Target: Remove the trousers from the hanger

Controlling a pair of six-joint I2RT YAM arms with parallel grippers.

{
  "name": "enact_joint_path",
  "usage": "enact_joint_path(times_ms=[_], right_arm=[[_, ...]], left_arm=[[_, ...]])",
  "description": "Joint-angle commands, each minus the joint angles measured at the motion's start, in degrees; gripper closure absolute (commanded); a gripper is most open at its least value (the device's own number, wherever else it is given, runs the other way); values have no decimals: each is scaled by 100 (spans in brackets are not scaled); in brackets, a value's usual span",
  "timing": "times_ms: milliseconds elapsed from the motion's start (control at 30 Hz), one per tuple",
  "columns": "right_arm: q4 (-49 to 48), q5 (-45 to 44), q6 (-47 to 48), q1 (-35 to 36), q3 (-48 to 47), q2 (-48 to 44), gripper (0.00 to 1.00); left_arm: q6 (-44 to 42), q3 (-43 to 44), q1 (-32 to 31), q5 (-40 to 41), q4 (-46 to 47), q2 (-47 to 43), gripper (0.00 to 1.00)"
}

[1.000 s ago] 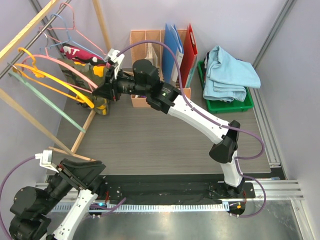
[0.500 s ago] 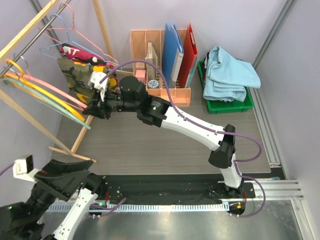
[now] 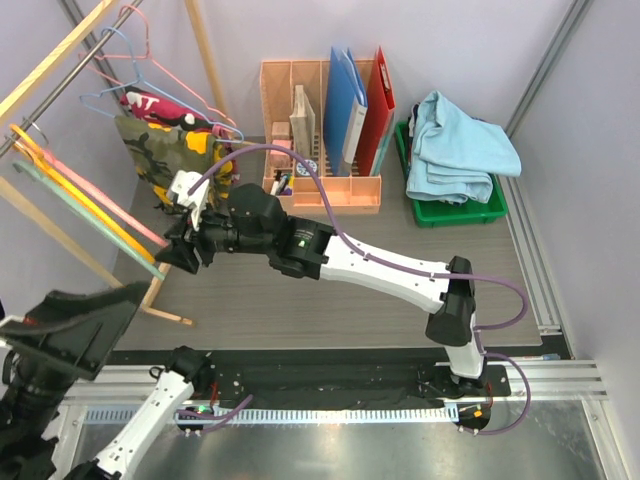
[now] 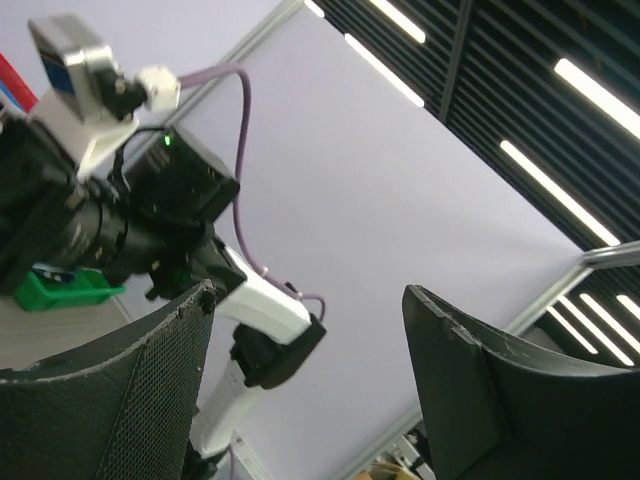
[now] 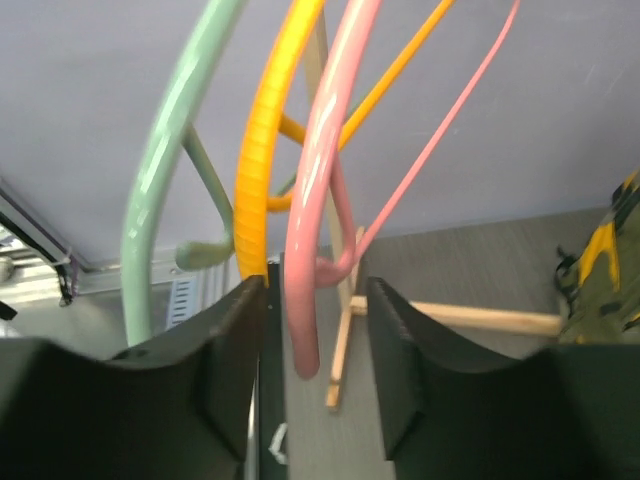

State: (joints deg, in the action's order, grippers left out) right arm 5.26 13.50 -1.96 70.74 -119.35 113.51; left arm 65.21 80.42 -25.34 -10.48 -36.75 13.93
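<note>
Filling the green bin [image 3: 455, 213], light blue trousers [image 3: 462, 140] lie piled.

The black right gripper [image 5: 312, 298] has pushed aside the yellow, pink and green plastic hangers [image 5: 308, 230], its jaws loosening. The black left gripper [image 4: 308, 295] has swung up and leftward.

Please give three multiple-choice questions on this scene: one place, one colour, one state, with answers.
1. Where does the light blue garment lie?
A in the green bin
B on a hanger
C on the floor
2. Which colour of hanger stands between the right gripper's fingers?
A green
B pink
C blue
3. How is the left gripper?
A open, empty
B shut on a hanger
C shut on cloth
1 A: it fills the bin. 2 B: the pink hanger passes between the fingers. 3 A: its fingers stand apart, nothing between.
</note>
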Motion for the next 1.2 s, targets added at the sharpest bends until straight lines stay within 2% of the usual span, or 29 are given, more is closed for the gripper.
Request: enact_joint_path(times_ms=[0, 67, 100, 200, 267, 400, 567, 700, 733, 900, 1033, 1167], right_arm=[[-192, -435, -568, 54, 472, -663, 38], [-174, -523, -709, 54, 841, -970, 32], [-174, -593, -744, 54, 974, -1093, 25], [-139, -1111, -938, 54, 1606, -1656, 17], [10, -1601, -1078, 63, 2079, -2139, 15], [607, -3207, -1342, 54, 2810, -2938, 11], [1135, -4231, -1483, 45, 3960, -3888, 9], [1267, -4469, -1676, 45, 4630, -4844, 9], [1354, -4522, -1763, 45, 4736, -4987, 9], [1531, -4601, -1861, 45, 5114, -5664, 9], [1575, -4786, -1782, 45, 5325, -6068, 9], [1645, -4997, -1589, 36, 5448, -6157, 9]], left_arm=[[-465, 421, 100, 107, 466, 828, 25], [-474, 500, 100, 256, 599, 1014, 25], [-474, 518, 108, 309, 686, 1206, 26], [-526, 676, 117, 494, 844, 1559, 27], [-614, 878, 109, 661, 871, 1928, 28], [-948, 1291, 117, 1178, 1064, 2631, 31], [-1493, 1976, 117, 1698, 1179, 3885, 36], [-1757, 2416, 117, 2680, 856, 4695, 38], [-1775, 2504, 117, 3153, 802, 4802, 38], [-1792, 2391, 100, 4430, 861, 5268, 39], [-2275, 2293, 117, 4871, 1416, 5934, 39], [-2338, 2970, 205, 4897, 952, 6665, 39]])
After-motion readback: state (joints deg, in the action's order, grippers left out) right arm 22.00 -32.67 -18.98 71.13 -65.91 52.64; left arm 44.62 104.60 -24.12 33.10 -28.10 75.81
